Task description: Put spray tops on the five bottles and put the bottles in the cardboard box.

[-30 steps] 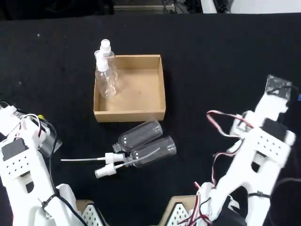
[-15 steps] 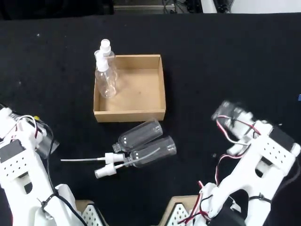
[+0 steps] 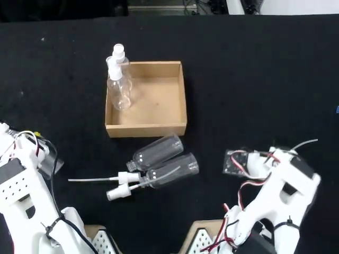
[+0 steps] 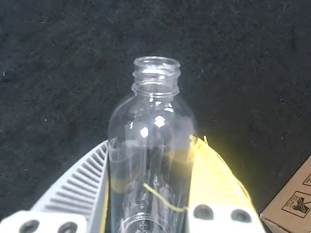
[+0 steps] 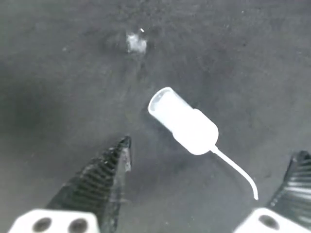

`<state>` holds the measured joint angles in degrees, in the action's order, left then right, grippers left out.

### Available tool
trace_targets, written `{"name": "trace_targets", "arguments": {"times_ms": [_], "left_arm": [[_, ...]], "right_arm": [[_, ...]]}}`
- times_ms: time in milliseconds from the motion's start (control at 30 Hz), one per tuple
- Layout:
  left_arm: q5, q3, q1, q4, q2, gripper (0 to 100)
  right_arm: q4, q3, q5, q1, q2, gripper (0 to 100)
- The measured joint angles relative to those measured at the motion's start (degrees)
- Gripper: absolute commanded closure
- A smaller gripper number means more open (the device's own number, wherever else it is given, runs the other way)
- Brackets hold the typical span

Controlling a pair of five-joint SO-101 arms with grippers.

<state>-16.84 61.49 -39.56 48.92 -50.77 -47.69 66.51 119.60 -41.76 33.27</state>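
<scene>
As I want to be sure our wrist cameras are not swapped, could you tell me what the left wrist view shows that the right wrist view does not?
Left wrist view: a clear, uncapped bottle clamped in the left gripper, plus a cardboard corner. Right wrist view: a loose spray top with its tube, lying between the fingers of the open right gripper. Shared: the black table beneath.

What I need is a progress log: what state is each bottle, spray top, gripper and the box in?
Left gripper: shut on the held bottle.
Held bottle: uncapped.
Right gripper: open above the loose spray top.
Loose spray top: lying unattached on the table.
Capped bottles: two, standing in the cardboard box.
Lying bottles: two, on their sides outside the box.
Other spray tops: two, lying by those bottles' necks.
Cardboard box: open-topped.
</scene>
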Motion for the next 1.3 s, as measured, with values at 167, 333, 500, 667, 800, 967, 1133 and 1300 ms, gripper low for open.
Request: {"name": "trace_targets", "arguments": {"times_ms": [167,333,500,667,800,967,1133,1300], "left_arm": [[0.0,0.0,0.0,0.0,0.0,97],[0.0,0.0,0.0,0.0,0.0,97],[0.0,0.0,0.0,0.0,0.0,97],[0.0,0.0,0.0,0.0,0.0,97],[0.0,0.0,0.0,0.0,0.0,97],[0.0,0.0,0.0,0.0,0.0,97],[0.0,0.0,0.0,0.0,0.0,97],[0.0,0.0,0.0,0.0,0.0,97]], "right_arm": [[8.5,4.5,0.1,0.0,0.0,70.6],[13.5,8.5,0.1,0.0,0.0,71.0],[17.6,11.7,0.1,0.0,0.5,82.8],[18.2,12.1,-5.3,-0.1,1.0,94.3],[18.2,10.5,-21.1,1.4,0.3,94.4],[17.8,7.5,-43.5,3.4,0.3,94.4],[7.2,0.9,-57.9,3.5,0.3,94.5],[-0.8,-6.1,-67.5,3.5,-3.0,89.5]]}}
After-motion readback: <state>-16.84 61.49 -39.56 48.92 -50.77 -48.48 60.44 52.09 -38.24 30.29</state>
